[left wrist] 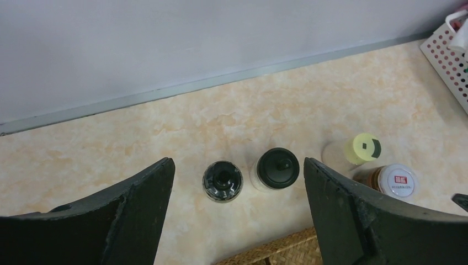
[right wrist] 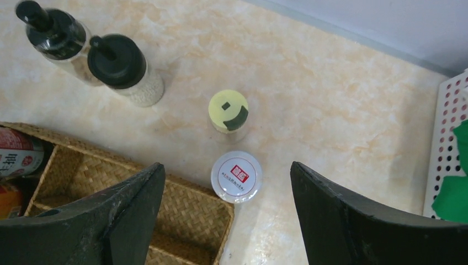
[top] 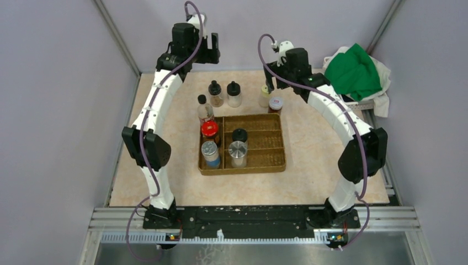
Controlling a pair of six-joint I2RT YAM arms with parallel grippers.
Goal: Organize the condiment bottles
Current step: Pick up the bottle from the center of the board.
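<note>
The condiment bottles stand partly in the woven tray (top: pixel 278 164), partly behind it. In the tray are a red-lidded jar (top: pixel 209 130), a silver-topped jar (top: pixel 210 152), a black-lidded jar (top: pixel 239 135) and a silver shaker (top: pixel 238 150). A taller bottle (top: pixel 205 107) stands at the tray's back left corner. High over two black-capped jars (left wrist: pixel 222 180) (left wrist: pixel 277 168), my left gripper (left wrist: pixel 237 164) hangs open and empty. My right gripper (right wrist: pixel 226 165), open as well, hovers above a white-lidded jar (right wrist: pixel 236 176) and a yellow-green-lidded shaker (right wrist: pixel 228 110).
A white perforated basket (top: pixel 381 102) holding green and white cloth (top: pixel 353 72) sits at the back right corner. Its edge shows in the right wrist view too, as a dotted white basket wall (right wrist: pixel 446 138). Enclosure walls close in the back and sides.
</note>
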